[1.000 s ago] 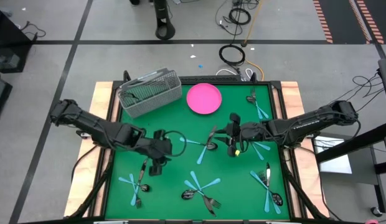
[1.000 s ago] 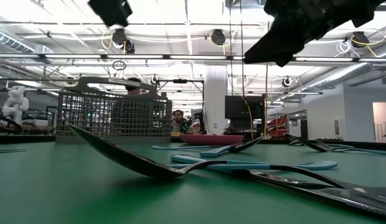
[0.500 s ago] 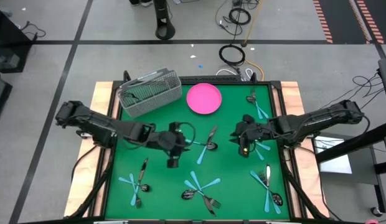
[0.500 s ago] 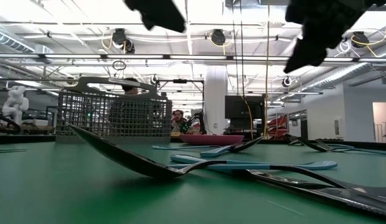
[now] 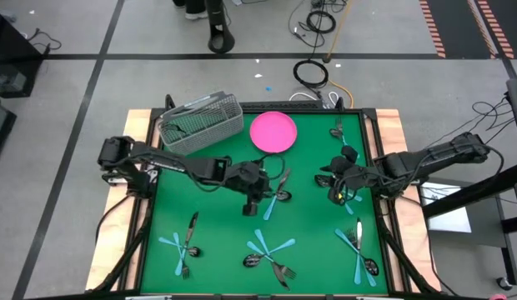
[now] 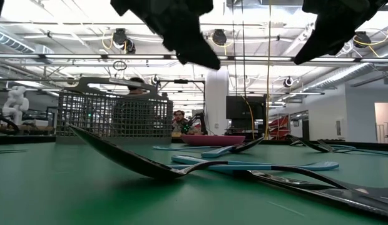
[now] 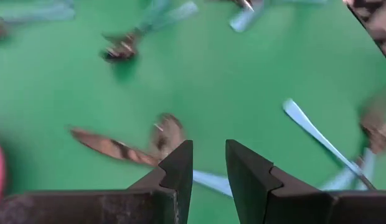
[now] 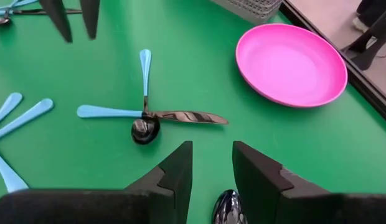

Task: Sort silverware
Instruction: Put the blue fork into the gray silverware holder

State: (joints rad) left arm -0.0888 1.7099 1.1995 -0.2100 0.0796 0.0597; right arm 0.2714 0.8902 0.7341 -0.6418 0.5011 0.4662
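Forks, spoons and knives, all with light blue handles, lie in small clusters on the green mat. My left gripper (image 5: 253, 200) (image 7: 210, 163) hovers open over the middle cluster (image 5: 275, 190), a spoon (image 8: 145, 93) crossing a knife (image 8: 155, 116). That knife's blue handle (image 7: 208, 180) shows between and below the left fingers. My right gripper (image 5: 337, 192) (image 8: 211, 165) hovers open farther toward the table's right. A shiny spoon bowl (image 8: 229, 208) lies on the mat below it. Neither gripper holds anything.
A pink plate (image 5: 273, 132) and a grey wire-mesh basket (image 5: 200, 123) stand near the far edge. More silverware clusters lie near-left (image 5: 188, 237), near-middle (image 5: 271, 254), near-right (image 5: 358, 250), far-right (image 5: 346, 142) and under the right arm (image 5: 348, 202). Bare mat lies left of centre.
My left gripper has swept toward the table's right and slightly toward the far edge, from the left half of the mat to the middle spoon-and-knife cluster. My right gripper has drawn back toward the table's right edge. No silverware has moved.
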